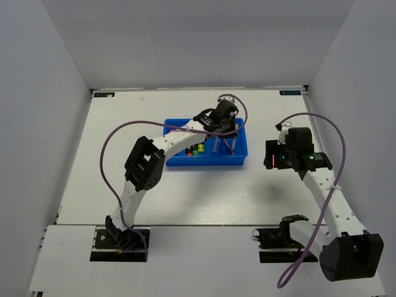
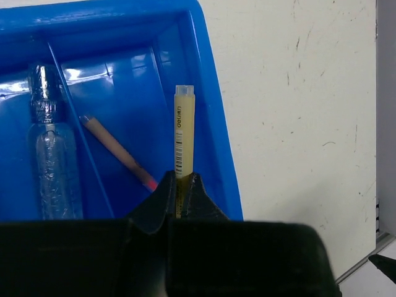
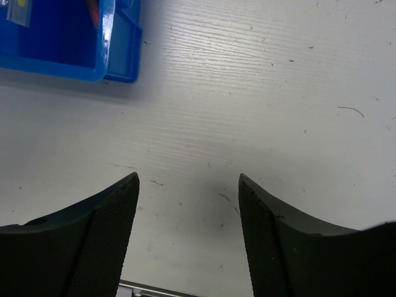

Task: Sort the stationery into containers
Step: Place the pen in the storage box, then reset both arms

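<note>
Left claw (image 2: 181, 189) clamped on pale yellow pen (image 2: 184, 130), poised over blue tray (image 2: 218, 148) end compartment; release likely next. Right claw (image 3: 189, 192) wide open, empty, above counter (image 3: 278, 93).

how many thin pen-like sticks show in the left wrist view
2. A pale yellow stick is clamped in the left gripper over the end compartment of the blue tray; a tan stick with a pink tip lies inside it. More may hide behind the gripper.

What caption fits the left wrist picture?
Left fingers pinch a yellow pen over the blue tray.
</note>
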Robot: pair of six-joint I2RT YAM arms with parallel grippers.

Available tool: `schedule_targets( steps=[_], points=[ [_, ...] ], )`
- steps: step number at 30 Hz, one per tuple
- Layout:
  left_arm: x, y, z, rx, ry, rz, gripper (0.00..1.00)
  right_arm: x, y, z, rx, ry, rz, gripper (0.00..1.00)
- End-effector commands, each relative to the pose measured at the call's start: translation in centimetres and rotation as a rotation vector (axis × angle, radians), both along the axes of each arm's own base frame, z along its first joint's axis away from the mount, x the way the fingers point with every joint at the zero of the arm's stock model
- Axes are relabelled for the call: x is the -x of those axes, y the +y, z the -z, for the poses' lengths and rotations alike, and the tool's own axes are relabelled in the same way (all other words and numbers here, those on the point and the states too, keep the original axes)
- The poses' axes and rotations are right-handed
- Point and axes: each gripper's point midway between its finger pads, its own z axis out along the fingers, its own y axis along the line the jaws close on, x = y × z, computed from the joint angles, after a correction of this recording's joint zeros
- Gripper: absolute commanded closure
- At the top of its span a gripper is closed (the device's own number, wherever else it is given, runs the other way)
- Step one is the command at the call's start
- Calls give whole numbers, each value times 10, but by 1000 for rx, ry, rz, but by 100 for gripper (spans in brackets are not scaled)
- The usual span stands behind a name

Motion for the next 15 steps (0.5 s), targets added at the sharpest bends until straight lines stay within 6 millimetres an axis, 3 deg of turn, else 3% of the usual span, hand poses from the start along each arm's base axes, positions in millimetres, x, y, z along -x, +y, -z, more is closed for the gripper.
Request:
schedule_targets(
  steps=[1,4,5,8,9,10,13,14,15],
  points=[
    [-5,-5,-34,82,-42,-2,99,-6,0,-6,-2,-42,-1,31],
    [-3,-1,-22,70,-22,-8,91,-6,-1,-7,-3,-43,2,28],
    [-4,0,-19,65,-20,-9,73,-6,0,-6,-4,-40,0,26],
    [-7,-2,-13,63,-6,-9,38,-4,0,-4,-8,-30,-1,18],
    [-7,-2,-6,53,7,-8,35,-5,0,-5,-6,-33,-3,18],
    [-10,-5,-14,67,-4,-8,33,-5,0,-4,-6,-29,-3,18],
    [-13,-1,-13,55,5,-14,30,-4,0,-2,-13,-23,-1,18],
    [-13,0,-21,63,-4,-11,31,-4,1,-4,-16,-30,-6,18],
    [-13,-1,-24,69,-15,-8,43,-4,1,-3,-18,-28,-6,18]
  ],
)
